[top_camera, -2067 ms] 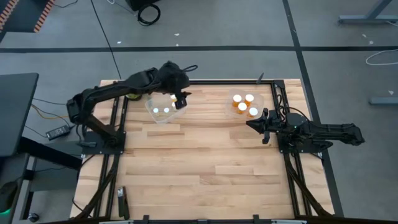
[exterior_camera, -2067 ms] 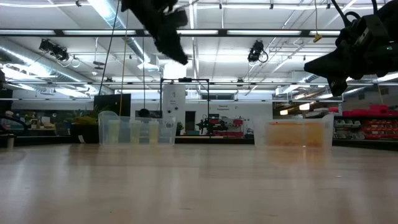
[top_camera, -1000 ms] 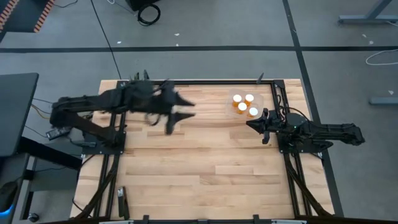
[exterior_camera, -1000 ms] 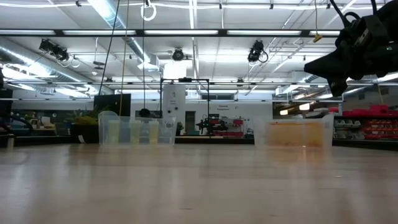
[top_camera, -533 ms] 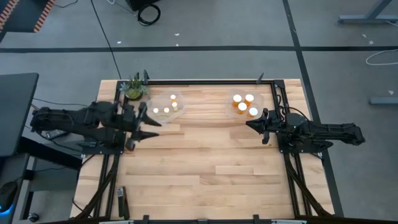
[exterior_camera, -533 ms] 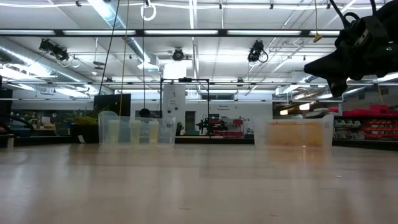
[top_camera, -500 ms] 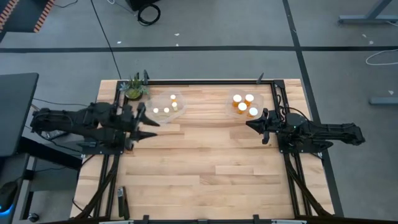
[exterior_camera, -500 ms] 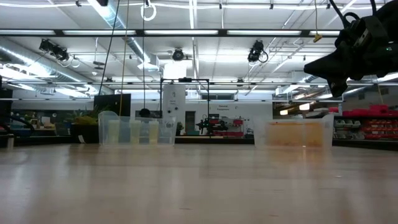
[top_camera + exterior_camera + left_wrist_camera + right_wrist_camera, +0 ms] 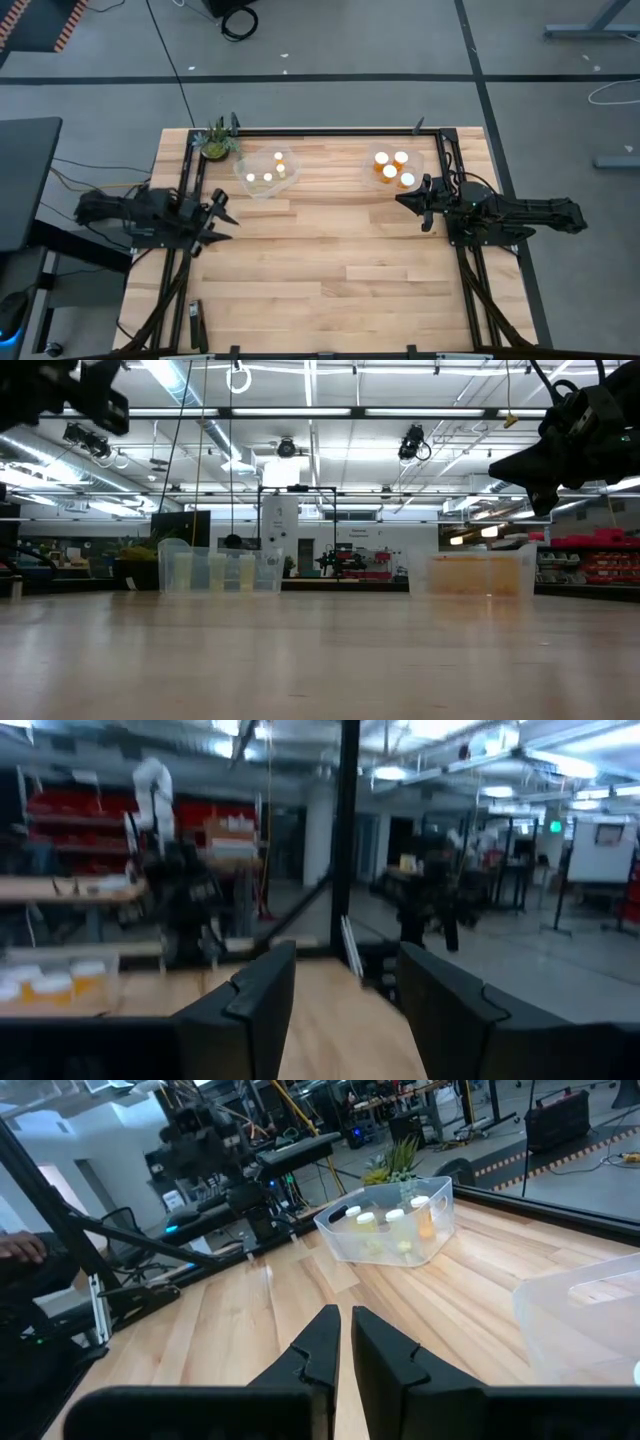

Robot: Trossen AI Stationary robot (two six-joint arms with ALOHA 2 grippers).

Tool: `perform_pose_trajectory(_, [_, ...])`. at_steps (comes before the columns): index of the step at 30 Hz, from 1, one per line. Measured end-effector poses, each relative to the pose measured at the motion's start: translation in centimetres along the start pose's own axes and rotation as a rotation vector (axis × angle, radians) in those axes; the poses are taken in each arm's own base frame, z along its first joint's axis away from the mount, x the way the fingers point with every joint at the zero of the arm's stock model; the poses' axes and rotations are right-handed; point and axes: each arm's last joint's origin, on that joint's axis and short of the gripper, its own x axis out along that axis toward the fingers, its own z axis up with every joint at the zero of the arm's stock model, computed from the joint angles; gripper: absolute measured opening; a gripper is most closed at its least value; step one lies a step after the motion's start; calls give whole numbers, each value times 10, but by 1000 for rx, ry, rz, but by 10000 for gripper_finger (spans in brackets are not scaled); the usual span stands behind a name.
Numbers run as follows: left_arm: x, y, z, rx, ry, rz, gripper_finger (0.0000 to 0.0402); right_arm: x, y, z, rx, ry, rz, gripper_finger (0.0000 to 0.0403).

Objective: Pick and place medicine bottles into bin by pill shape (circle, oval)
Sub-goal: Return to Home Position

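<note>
**Both grippers empty, bottles binned**

Your left gripper [image 9: 226, 221] is hanging at the table's [image 9: 330, 250] left edge, fingers partly open, holding nothing; the right gripper [image 9: 402, 199] is hovering near its right edge, fingers nearly together, empty; medicine bottles [image 9: 266, 177] are sitting in two clear bins [image 9: 243, 182] by its far edge.

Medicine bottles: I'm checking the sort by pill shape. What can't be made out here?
Pill shapes: in the high view the medicine bottles are too small, and white caps cover them from above.
Left bin, low view: its translucent wall blurs the contents into yellow bands.
Right bin, right wrist view: cut off by the frame edge, contents out of frame.
</note>
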Motion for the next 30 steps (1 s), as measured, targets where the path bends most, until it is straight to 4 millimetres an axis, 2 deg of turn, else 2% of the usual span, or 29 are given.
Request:
perform_pose_trajectory(2, [1, 1, -16, -7, 27, -6, 185, 0, 0, 0, 0, 0, 0, 36])
perform_pose_trajectory(7, [1, 0, -28, -36, 81, -18, 186, 0, 0, 0, 0, -1, 1, 36])
perform_pose_trajectory(17, [0, 1, -38, -61, 188, -4, 185, 0, 0, 0, 0, -1, 0, 36])
perform_pose_trajectory(30, [0, 0, -37, -75, 174, -11, 180, 0, 0, 0, 0, -1, 0, 36])
